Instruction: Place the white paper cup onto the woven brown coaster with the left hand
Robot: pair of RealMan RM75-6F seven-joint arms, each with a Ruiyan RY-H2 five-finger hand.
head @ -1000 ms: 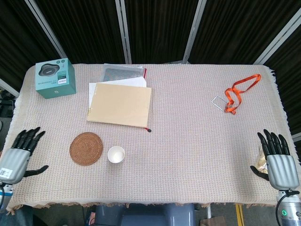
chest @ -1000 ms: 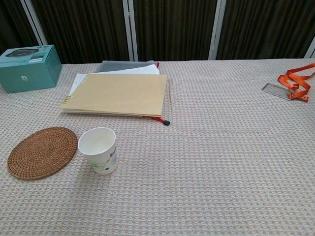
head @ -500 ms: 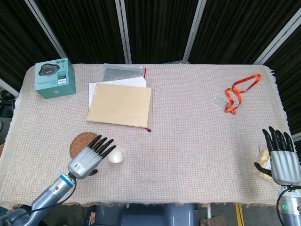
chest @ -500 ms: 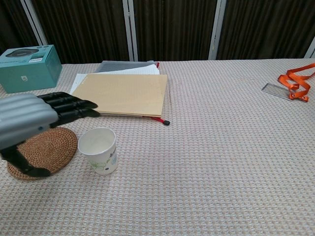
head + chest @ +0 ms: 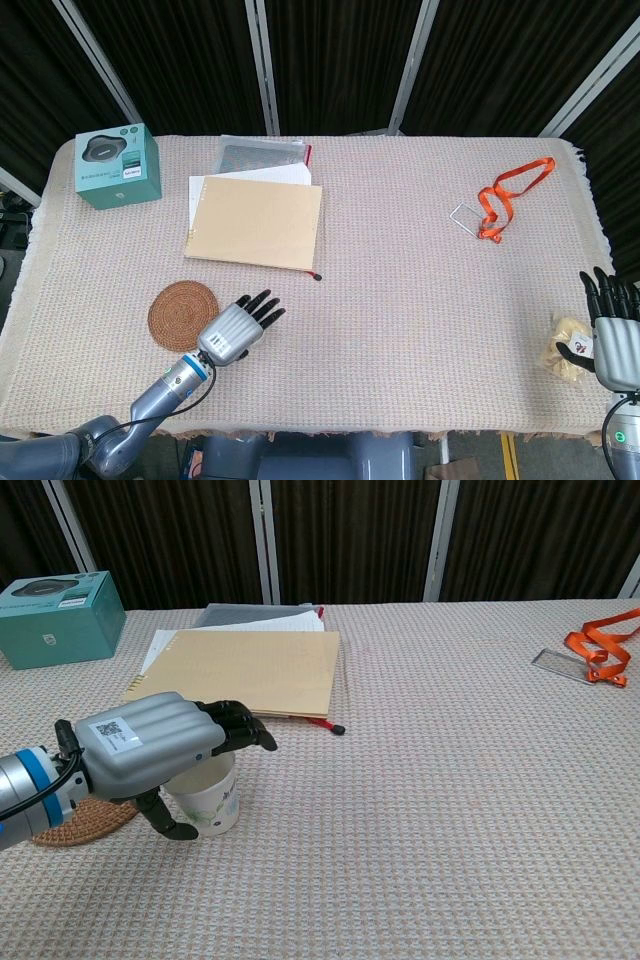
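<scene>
The white paper cup (image 5: pixel 212 802) stands upright on the cloth, just right of the woven brown coaster (image 5: pixel 181 316). My left hand (image 5: pixel 160 745) hovers over the cup, its fingers (image 5: pixel 240 730) stretched across the rim and its thumb hanging down at the cup's near left side. No grip on the cup shows. In the head view the left hand (image 5: pixel 238 328) hides the cup. The wrist covers part of the coaster (image 5: pixel 85 825) in the chest view. My right hand (image 5: pixel 613 335) is at the table's right edge with its fingers extended, holding nothing.
A tan notebook (image 5: pixel 256 223) on white papers lies behind the cup. A teal box (image 5: pixel 118 166) stands at the far left corner. An orange lanyard with a clear badge (image 5: pixel 498 200) lies far right. A clear plastic bag of tan food (image 5: pixel 564 347) sits beside the right hand.
My left hand has swung in from the table's left edge, passed over the coaster and now sits over the cup. The right hand has drifted right, toward the table's edge.
</scene>
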